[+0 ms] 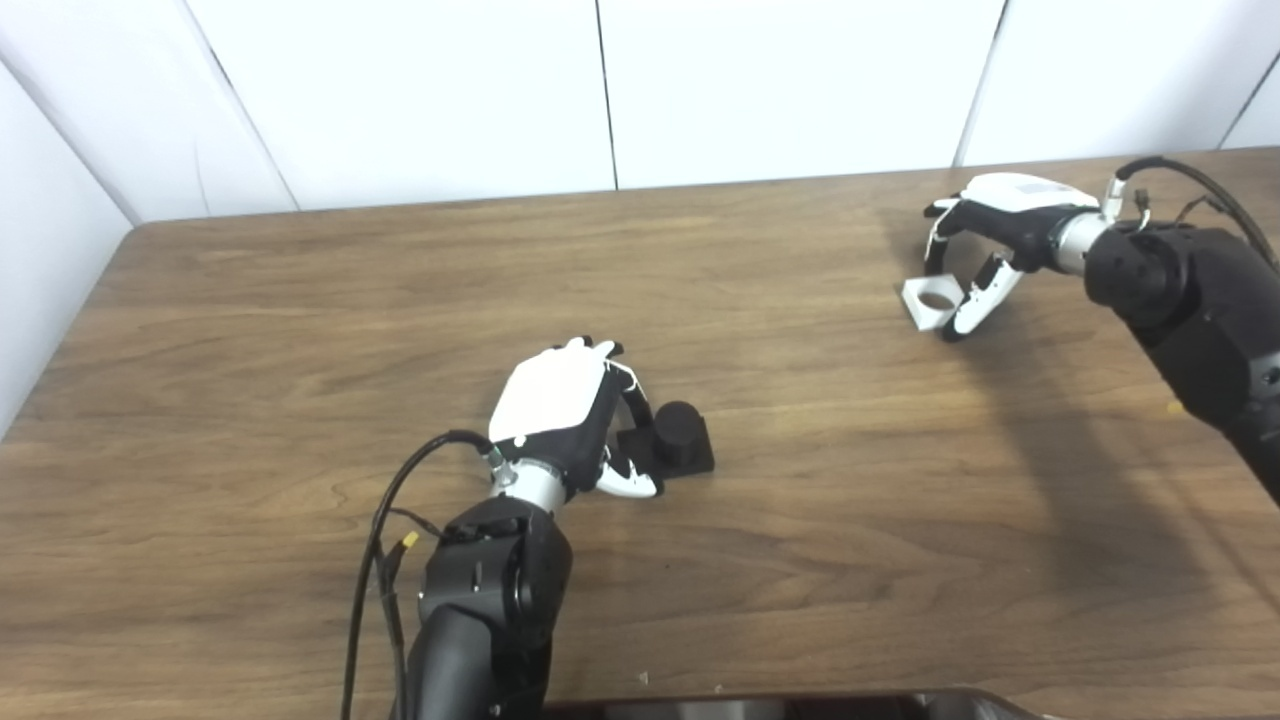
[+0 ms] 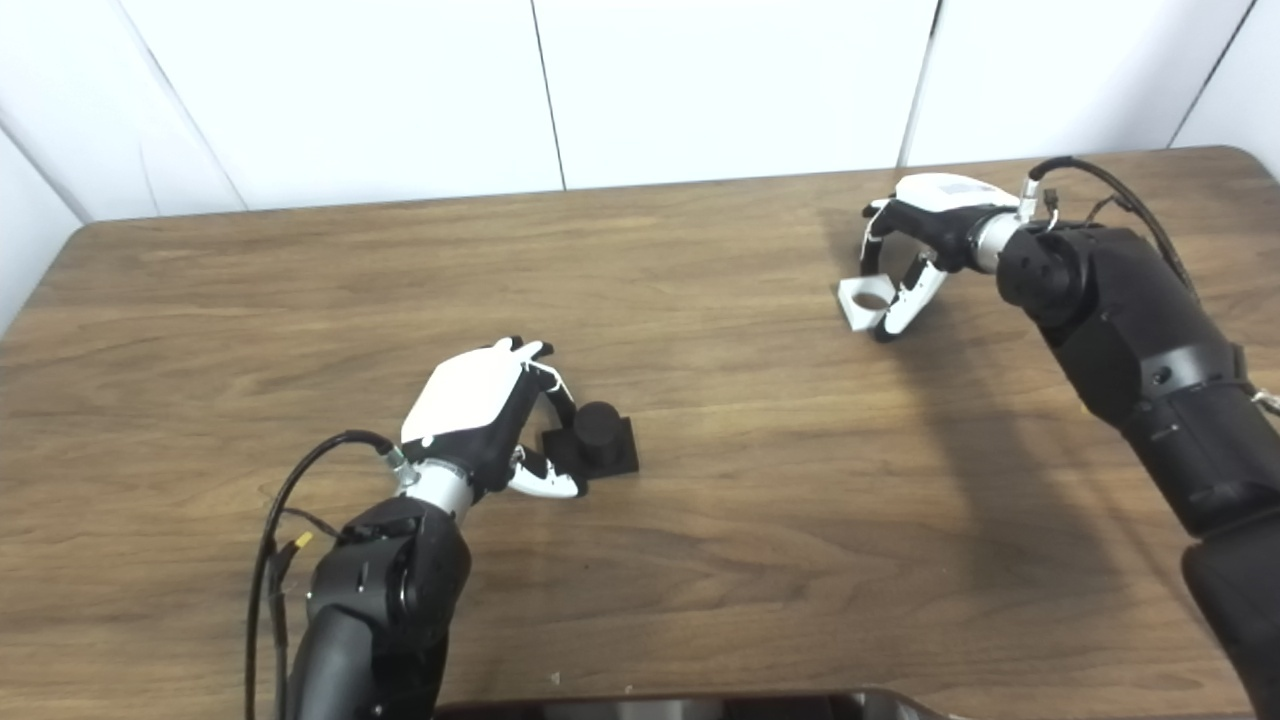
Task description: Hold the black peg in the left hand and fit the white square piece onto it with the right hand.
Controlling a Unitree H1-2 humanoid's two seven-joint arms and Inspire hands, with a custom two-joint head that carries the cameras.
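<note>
The left robot hand (image 1: pixel 560 410) lies low over the wooden tabletop (image 1: pixel 300 330), back upward, its curled fingers closing on the base of the black peg (image 1: pixel 678 436), which stands just to its right. Far to the right, the right robot hand (image 1: pixel 985 250) arches downward, pinching the white square piece (image 1: pixel 932 301) between thumb and fingers at the tabletop.
</note>
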